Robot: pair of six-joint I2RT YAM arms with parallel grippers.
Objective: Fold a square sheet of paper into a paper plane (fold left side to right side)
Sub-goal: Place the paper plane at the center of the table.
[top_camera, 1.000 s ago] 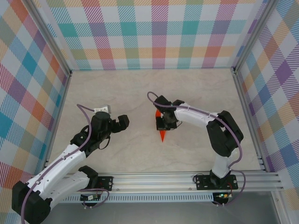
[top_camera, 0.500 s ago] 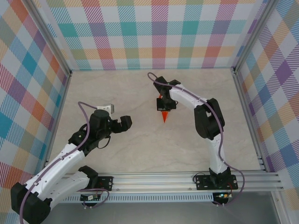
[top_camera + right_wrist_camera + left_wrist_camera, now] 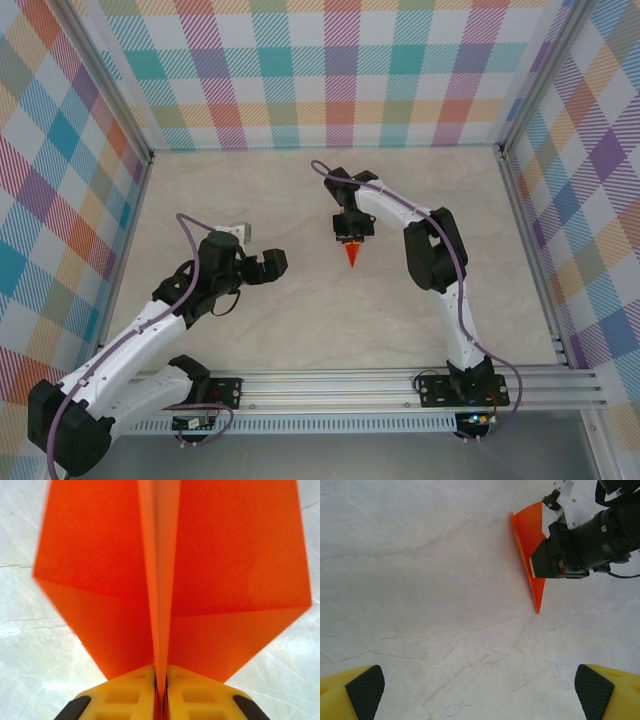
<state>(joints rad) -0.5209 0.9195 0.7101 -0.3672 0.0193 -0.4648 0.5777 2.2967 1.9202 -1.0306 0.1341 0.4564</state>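
The orange paper plane (image 3: pixel 352 252) hangs under my right gripper (image 3: pixel 350 230) near the middle of the table, its pointed nose toward the near edge. In the right wrist view the plane (image 3: pixel 100 555) spreads two wings either side of a central crease. My right gripper (image 3: pixel 160 680) is shut on that crease, the yellow fingers (image 3: pixel 125 695) pressed against it. The left wrist view has the plane (image 3: pixel 526 535) at the upper right, partly behind the right arm's black wrist. My left gripper (image 3: pixel 275 264) stands wide open to the plane's left, its pads (image 3: pixel 365 687) holding nothing.
The tabletop (image 3: pixel 250 200) is pale and marble-patterned. Plaid walls (image 3: pixel 330 80) close the back and both sides. An aluminium rail (image 3: pixel 350 385) carrying the arm bases runs along the near edge.
My right arm has stretched toward the back wall and carried the plane away from the near edge. My left gripper has drifted slightly right and stays open.
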